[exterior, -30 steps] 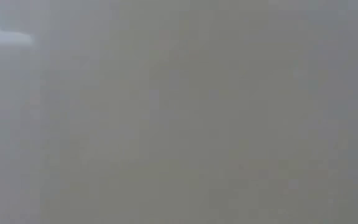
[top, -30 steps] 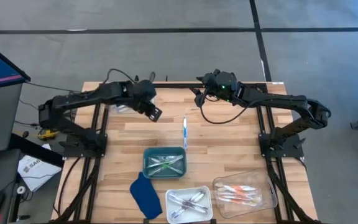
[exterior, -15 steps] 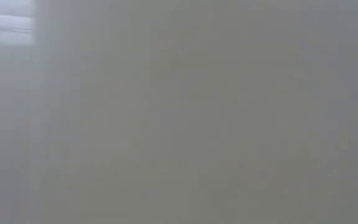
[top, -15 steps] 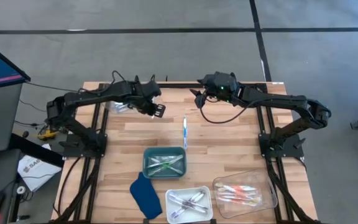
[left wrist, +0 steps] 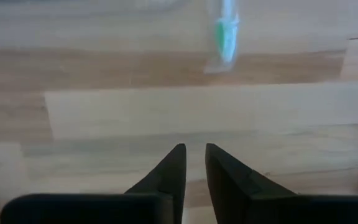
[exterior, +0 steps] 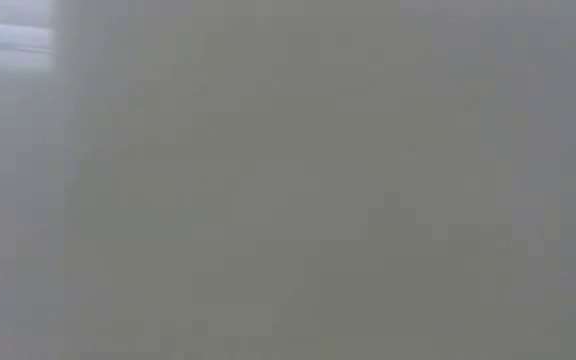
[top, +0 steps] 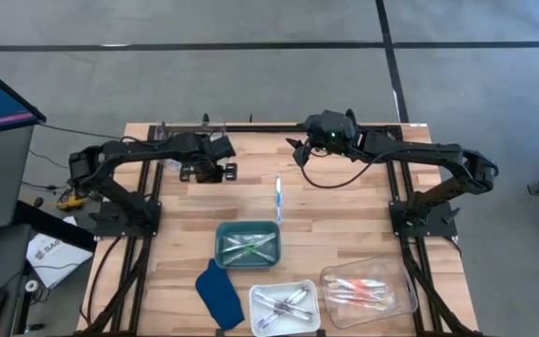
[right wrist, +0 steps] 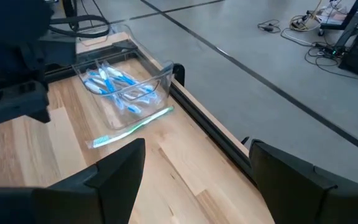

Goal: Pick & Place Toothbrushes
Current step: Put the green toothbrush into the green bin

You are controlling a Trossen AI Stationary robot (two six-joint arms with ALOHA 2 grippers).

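My left gripper (top: 209, 172) points down over bare wood at the far left; its fingers (left wrist: 194, 155) stand a narrow gap apart with nothing between them. A green toothbrush (left wrist: 225, 34) lies on the table beyond it, beside a clear tray (right wrist: 126, 81) of blue toothbrushes (right wrist: 114, 82). The same green toothbrush (right wrist: 132, 129) shows in the right wrist view. A blue toothbrush (top: 278, 198) lies alone at mid-table. My right gripper (right wrist: 197, 180) hovers wide open at the far middle (top: 298, 150), holding nothing.
Along the near side stand a green tray (top: 247, 243) of green toothbrushes, a white tray (top: 284, 307) of purple-grey ones and a clear tray (top: 368, 290) of pink-orange ones. A dark blue cloth (top: 218, 293) lies by the green tray. The low view shows only grey blur.
My left gripper has come down toward the table and shifted toward its left edge, rolling about its own axis as it sank. The right arm has kept still, and no toothbrush has moved.
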